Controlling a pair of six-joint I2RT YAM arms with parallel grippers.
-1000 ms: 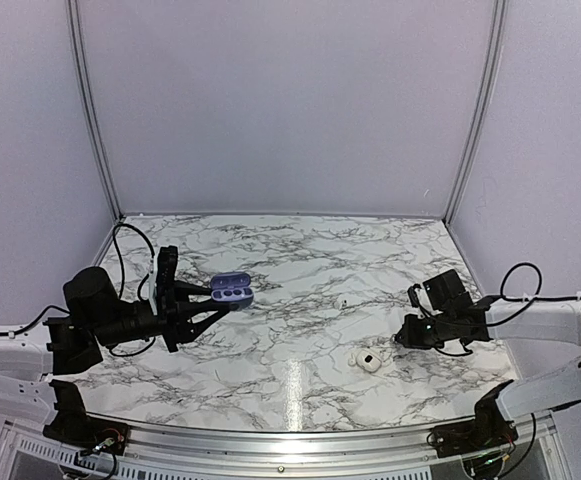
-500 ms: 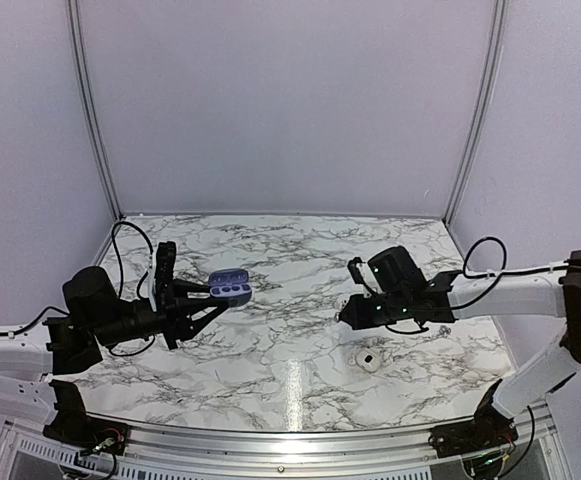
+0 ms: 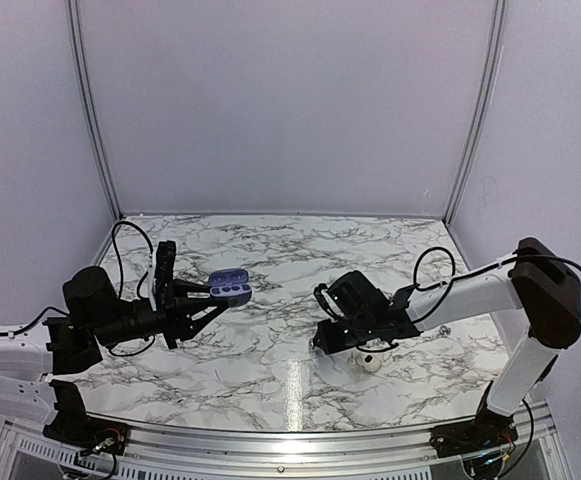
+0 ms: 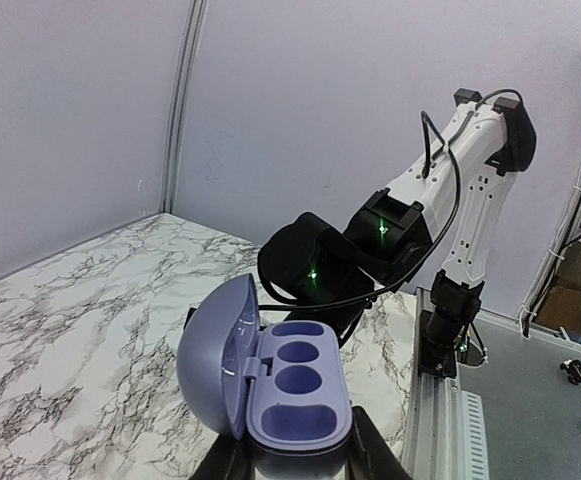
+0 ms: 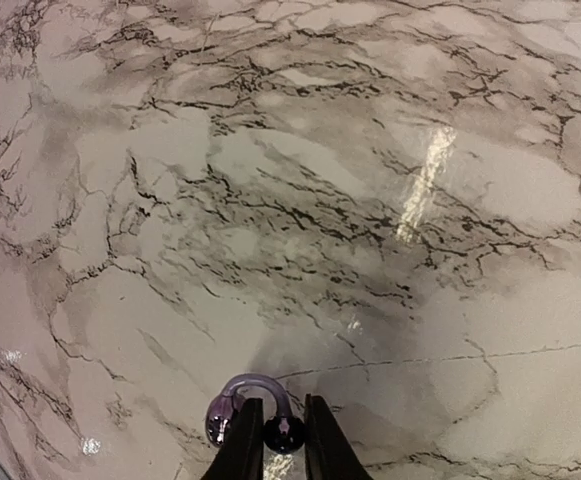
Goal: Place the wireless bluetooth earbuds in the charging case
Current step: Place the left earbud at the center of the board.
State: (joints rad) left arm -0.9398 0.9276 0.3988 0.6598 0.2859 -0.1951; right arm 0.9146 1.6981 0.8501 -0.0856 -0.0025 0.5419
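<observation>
Surface: marbled tabletop (image 3: pixel 290 250) is running under both arms, with pale walls (image 3: pixel 290 100) rising at 12 o'clock.
Around: loose earbud (image 3: pixel 370 362) is lying at 4 o'clock of the right claw, and the right arm is crossing just behind it.
Right claw (image 5: pixel 282 440): opening on an earbud (image 5: pixel 253 380) — hanging close over the marble.
Left claw (image 4: pixel 298 462): gripping the charging case (image 4: pixel 290 385) off the table — lid standing open at 9 o'clock, four wells facing up.

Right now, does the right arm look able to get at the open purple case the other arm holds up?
Probably yes. The charging case sits lid-open in the left hand, and only bare table lies between it and the right hand, which is opening on what looks like an earbud.
</observation>
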